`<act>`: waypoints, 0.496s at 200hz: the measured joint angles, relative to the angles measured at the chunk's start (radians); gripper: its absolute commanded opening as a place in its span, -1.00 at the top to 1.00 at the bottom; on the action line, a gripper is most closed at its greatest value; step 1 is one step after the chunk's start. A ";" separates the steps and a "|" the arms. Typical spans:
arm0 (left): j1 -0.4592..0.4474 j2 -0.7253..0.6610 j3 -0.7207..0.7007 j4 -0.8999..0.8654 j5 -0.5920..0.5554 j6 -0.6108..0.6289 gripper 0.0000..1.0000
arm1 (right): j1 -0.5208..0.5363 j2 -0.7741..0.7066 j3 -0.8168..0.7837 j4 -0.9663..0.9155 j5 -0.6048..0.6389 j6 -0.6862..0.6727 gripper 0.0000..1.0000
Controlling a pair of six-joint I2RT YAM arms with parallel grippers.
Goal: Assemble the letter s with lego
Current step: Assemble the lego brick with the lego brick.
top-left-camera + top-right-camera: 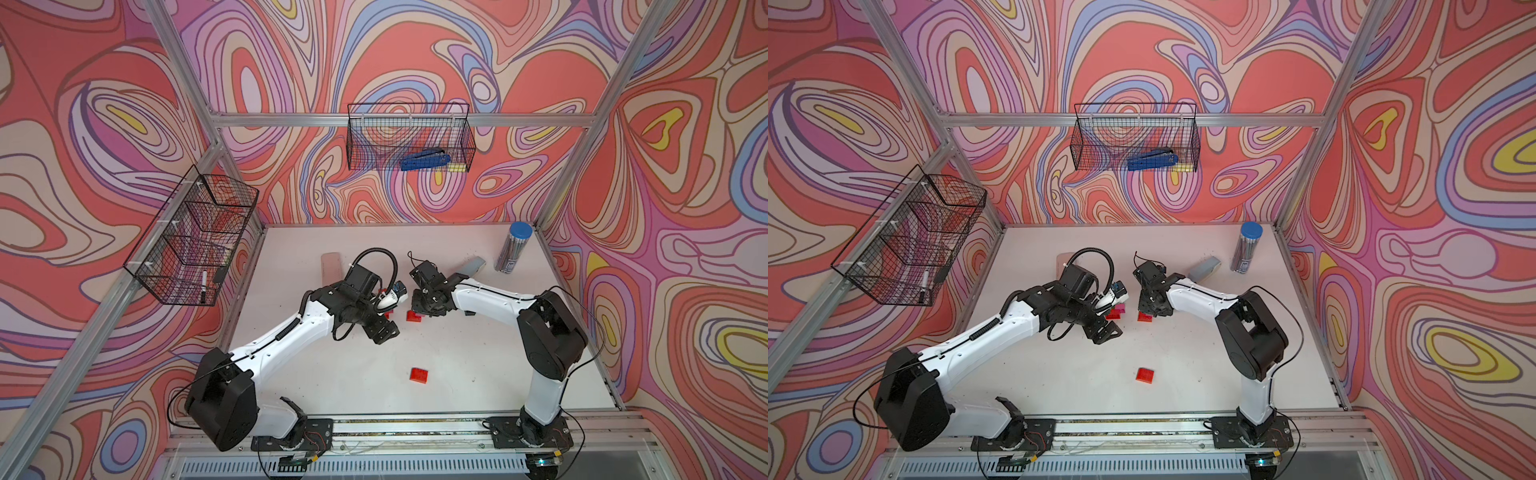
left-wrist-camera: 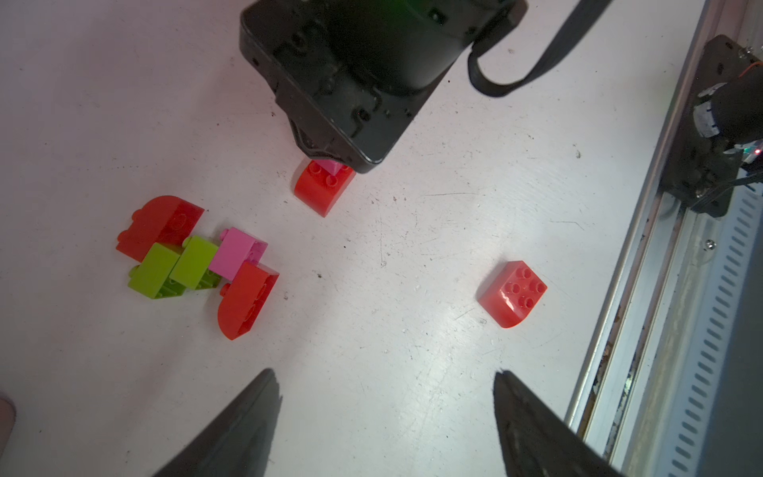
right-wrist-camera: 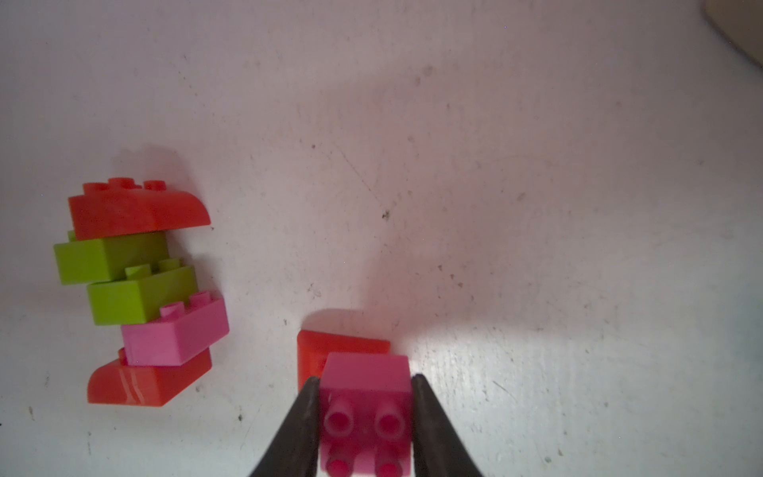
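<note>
right gripper (image 3: 365, 382) is clamped on the pink brick (image 3: 363, 417) by its sides, seemingly so its underside can seat on the red brick (image 3: 330, 347) in the middle of the table (image 2: 413, 247). the half-built lego stack (image 3: 140, 289) lies just beside. left gripper (image 2: 384, 388) hangs open, empty. a spare red brick (image 2: 512, 293) sits nearer the front edge.

I work in a robotics lab cell: aluminium frame (image 1: 291, 120), swirl-printed walls (image 1: 415, 54), wire baskets (image 1: 374, 137), my arms (image 1: 286, 332) bolted to a rail (image 1: 415, 432).
</note>
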 measured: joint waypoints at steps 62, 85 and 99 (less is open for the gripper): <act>0.000 0.000 -0.007 0.001 0.001 0.000 -0.66 | -0.001 0.002 0.002 -0.028 0.005 -0.017 0.46; 0.000 0.000 -0.008 0.001 0.002 0.000 -0.66 | -0.001 0.003 0.002 -0.028 0.006 -0.018 0.46; 0.000 0.000 -0.008 0.001 0.005 -0.001 -0.66 | -0.001 0.006 0.004 -0.028 0.007 -0.019 0.45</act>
